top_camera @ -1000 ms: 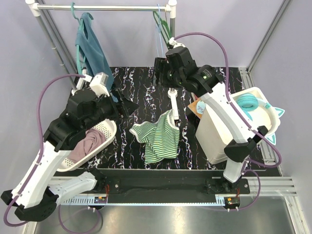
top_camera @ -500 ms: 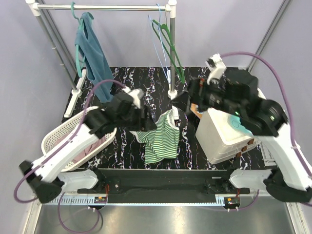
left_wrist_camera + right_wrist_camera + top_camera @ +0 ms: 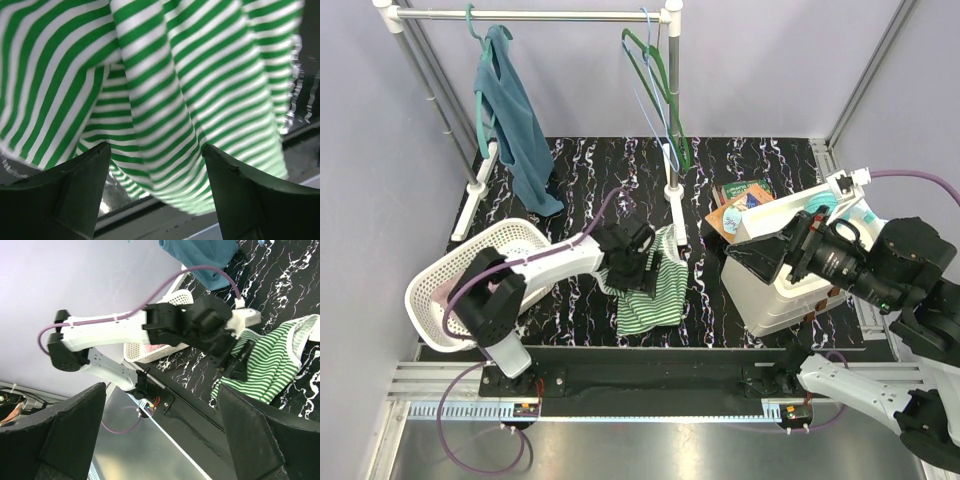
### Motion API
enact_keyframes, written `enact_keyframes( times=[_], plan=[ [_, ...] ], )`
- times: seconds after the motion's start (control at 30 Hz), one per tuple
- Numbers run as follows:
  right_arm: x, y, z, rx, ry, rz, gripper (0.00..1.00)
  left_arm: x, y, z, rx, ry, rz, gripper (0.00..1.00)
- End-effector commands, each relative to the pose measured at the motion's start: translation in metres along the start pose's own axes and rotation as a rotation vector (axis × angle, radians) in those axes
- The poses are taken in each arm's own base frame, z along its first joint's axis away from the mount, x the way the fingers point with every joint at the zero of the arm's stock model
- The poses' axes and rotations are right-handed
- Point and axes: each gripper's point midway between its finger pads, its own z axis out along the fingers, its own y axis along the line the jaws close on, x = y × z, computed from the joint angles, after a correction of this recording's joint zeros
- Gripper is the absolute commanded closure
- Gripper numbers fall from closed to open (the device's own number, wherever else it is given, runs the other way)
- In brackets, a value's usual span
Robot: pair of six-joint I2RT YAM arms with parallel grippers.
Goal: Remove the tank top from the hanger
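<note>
1. Table [image 3: 590, 170]: flat black top with white marbled veining.
2. Clothes rack [image 3: 530, 16]: metal tube rail on white uprights, standing at the far edge.
3. Storage bin [image 3: 770, 290]: white, boxy hard plastic, at the right.
4. Laundry basket [image 3: 425, 290]: white perforated plastic, oval, at the near left.
5. Teal tank top [image 3: 510, 110]: soft knit with narrow straps, hanging limp on a teal hanger [image 3: 472, 25] at the rail's left end.
6. Striped shirt [image 3: 655, 300]: green-and-white jersey, crumpled on the table centre.
7. Green and blue hangers [image 3: 665, 90]: thin wire, bare, at the rail's right end.
8. Left gripper [image 3: 155, 147]: dark fingers spread apart, low over the striped shirt, whose folds fill the gap; contact cannot be told.
9. Right gripper [image 3: 160, 390]: dark fingers spread wide, holding nothing, raised above the bin.
</note>
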Motion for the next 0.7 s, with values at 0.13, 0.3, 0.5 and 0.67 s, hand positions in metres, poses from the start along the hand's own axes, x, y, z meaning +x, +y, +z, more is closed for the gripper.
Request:
enact_keyframes(
  times=[0.13,0.3,0.5,0.67],
  plan=[
    [0.010,-0.019,0.001,0.073,0.000,0.058,0.00,0.022,0.013,0.059,-0.051,0.034,-0.067,0.36],
    [0.014,-0.023,0.003,0.088,0.014,0.060,0.00,0.025,0.018,0.048,-0.052,0.007,-0.069,1.00],
    [0.022,-0.027,0.007,0.100,0.046,0.052,0.00,-0.041,0.013,-0.052,0.038,-0.272,-0.156,1.00],
    [0.023,-0.031,0.015,0.115,0.064,0.031,0.00,-0.075,0.064,-0.159,-0.024,-0.558,-0.307,1.00]
  ],
)
